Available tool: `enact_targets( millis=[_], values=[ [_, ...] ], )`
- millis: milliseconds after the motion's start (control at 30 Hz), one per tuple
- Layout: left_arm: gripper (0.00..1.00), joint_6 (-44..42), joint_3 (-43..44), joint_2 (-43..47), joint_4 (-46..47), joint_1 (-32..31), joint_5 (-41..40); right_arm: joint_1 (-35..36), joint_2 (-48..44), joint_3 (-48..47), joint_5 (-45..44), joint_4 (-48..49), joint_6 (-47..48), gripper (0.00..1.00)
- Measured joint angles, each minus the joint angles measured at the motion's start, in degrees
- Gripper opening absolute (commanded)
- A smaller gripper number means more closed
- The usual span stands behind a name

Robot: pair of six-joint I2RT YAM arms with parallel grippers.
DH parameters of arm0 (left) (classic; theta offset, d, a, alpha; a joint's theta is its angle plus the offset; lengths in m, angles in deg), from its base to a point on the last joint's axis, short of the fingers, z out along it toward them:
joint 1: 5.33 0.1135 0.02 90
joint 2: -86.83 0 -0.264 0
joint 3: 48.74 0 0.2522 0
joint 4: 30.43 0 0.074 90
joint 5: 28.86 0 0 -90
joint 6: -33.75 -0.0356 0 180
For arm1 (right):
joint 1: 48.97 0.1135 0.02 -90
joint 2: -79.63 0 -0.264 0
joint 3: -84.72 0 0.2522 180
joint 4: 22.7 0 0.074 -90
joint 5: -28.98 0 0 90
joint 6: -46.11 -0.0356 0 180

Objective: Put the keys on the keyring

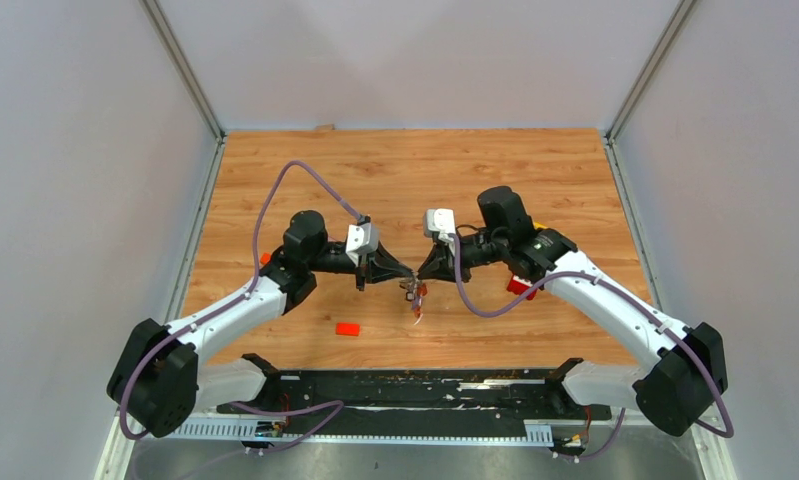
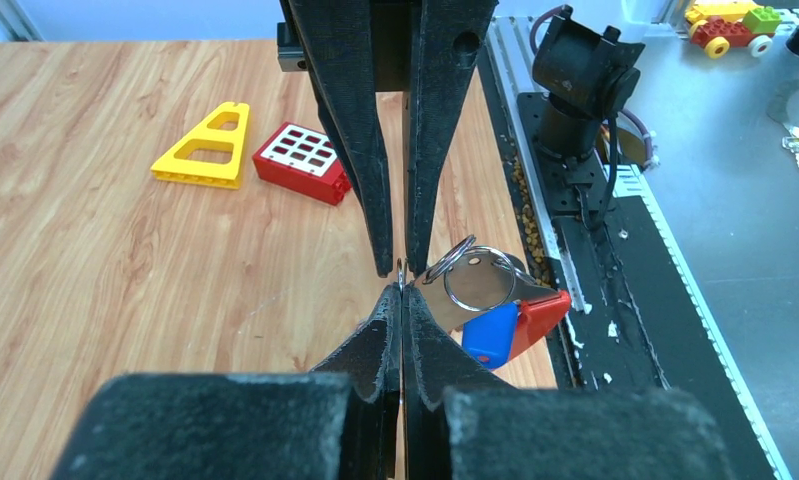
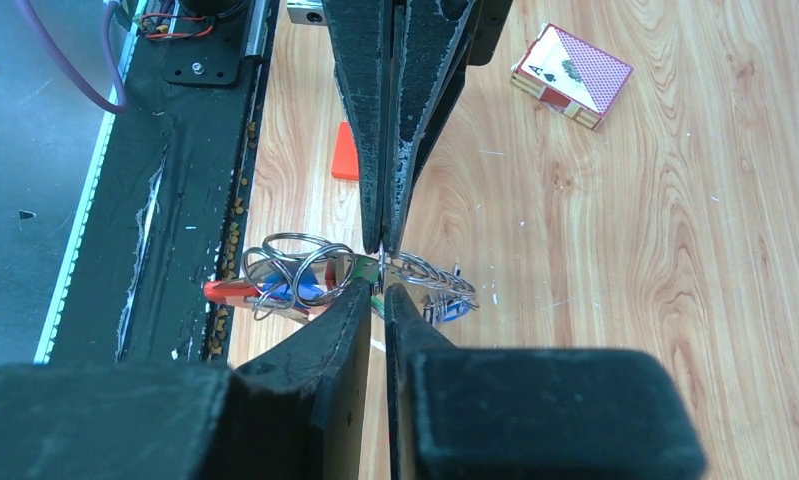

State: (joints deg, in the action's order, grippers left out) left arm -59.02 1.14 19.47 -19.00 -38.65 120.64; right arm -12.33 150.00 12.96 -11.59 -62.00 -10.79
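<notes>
From above, the left gripper (image 1: pixel 407 279) and the right gripper (image 1: pixel 423 274) meet tip to tip over the middle of the wooden table (image 1: pixel 425 170), and the keyring (image 1: pixel 415 296) hangs just under them. A small red block (image 1: pixel 348 329) lies near, toward the near edge. A second red block (image 1: pixel 518 288) sits half hidden under the right arm. Pale walls (image 1: pixel 75 150) close three sides, a black rail (image 1: pixel 405 385) runs along the near edge, and the far half of the table is bare wood. In the left wrist view, the left gripper's fingers (image 2: pixel 430 350) are pressed fully together on a thin wire loop of the keyring (image 2: pixel 480 282). Its rings, a blue-tagged key (image 2: pixel 490 335) and a red tag (image 2: pixel 542 312) hang just to one side above the table's edge. A yellow triangular frame (image 2: pixel 207 147) and a red grid block (image 2: pixel 300 160) lie well apart on the wood. In the right wrist view, the right gripper's fingers (image 3: pixel 340 320) stand almost together with a thin slit between them. Whether they pinch the wire cannot be told. The rings spread to both sides of the tips. A pack of cards (image 3: pixel 572 87) lies well apart on open wood.
</notes>
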Motion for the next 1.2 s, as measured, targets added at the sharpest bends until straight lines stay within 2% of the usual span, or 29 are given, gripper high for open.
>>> enact_targets(
  millis=[167, 467, 800, 967, 1200],
  values=[
    [0.0, 0.2, -0.3, -0.1, 0.4, 0.1, 0.0, 0.3, 0.5, 0.0, 0.0, 0.1, -0.1, 0.0],
    [0.0, -2.3, -0.5, -0.2, -1.0, 0.1, -0.5, 0.5, 0.6, 0.0, -1.2, -0.5, 0.2, 0.0],
    [0.37, -13.3, 2.6, -0.2, -13.4, 0.0, -4.9, 1.7, 0.9, -3.4, -7.2, -6.6, 2.7, 0.0],
    [0.41, -17.9, 5.8, -0.2, -18.7, 0.0, -5.9, 3.2, 1.9, -6.5, -10.8, -10.8, 3.5, 0.0],
    [0.38, -21.0, 8.7, -1.3, -21.9, 0.0, -4.3, 3.8, 2.0, -6.9, -13.2, -13.7, 3.7, 0.0]
  ],
)
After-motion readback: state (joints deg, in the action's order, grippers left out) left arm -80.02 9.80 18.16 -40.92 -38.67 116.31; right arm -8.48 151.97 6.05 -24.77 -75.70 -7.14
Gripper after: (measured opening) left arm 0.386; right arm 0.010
